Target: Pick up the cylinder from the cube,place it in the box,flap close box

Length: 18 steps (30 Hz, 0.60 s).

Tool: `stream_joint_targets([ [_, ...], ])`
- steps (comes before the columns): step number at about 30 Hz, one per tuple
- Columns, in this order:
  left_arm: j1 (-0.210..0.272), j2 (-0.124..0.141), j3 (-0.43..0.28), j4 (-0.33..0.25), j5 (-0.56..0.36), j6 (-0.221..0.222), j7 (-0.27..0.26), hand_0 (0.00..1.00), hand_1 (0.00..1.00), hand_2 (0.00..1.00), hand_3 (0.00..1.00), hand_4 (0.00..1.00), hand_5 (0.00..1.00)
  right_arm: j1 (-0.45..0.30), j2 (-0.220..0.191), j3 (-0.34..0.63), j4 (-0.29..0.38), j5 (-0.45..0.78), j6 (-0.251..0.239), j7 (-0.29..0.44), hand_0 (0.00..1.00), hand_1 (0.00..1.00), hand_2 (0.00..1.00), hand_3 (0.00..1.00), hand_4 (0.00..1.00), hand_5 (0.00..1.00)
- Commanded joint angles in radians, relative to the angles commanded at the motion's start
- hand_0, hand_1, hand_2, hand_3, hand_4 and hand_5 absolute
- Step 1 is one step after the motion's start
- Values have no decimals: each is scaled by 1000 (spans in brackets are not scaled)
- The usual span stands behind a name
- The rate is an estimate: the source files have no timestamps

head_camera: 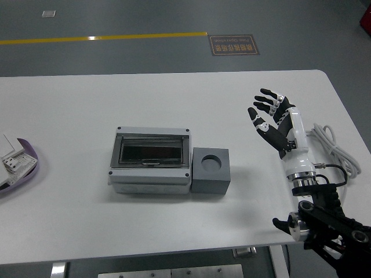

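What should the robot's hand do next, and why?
Probably nothing more than pull back to rest. The right hand is open and empty over the table, the cube's round hole looks empty, and the box beside it already has its flap shut.

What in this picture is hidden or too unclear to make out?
- Cylinder: not visible in the head view; the cube shows only an empty round hole.
- Box: its dark lid hides the inside.
- Purple tray: cut off by the left edge.
- Floor sign: print too small to read.
- Left hand: out of view; only the right hand shows, open.
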<state>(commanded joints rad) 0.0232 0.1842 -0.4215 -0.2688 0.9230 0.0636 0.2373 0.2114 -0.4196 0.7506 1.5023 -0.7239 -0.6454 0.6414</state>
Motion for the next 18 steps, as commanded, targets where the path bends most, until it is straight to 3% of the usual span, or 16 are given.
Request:
stream_joint_targets([
  [12,-9,-3,6,1,-8,1,-1,518,561,565,591,707,252,8,-6,15,13,-41,0,-32,757,661,657,688,783,162],
  [18,-3,6,14,3,-22,8,-7,518,561,565,591,707,251,14,-8,27,43,-129,0,-77,750,659,652,676,773,166],
])
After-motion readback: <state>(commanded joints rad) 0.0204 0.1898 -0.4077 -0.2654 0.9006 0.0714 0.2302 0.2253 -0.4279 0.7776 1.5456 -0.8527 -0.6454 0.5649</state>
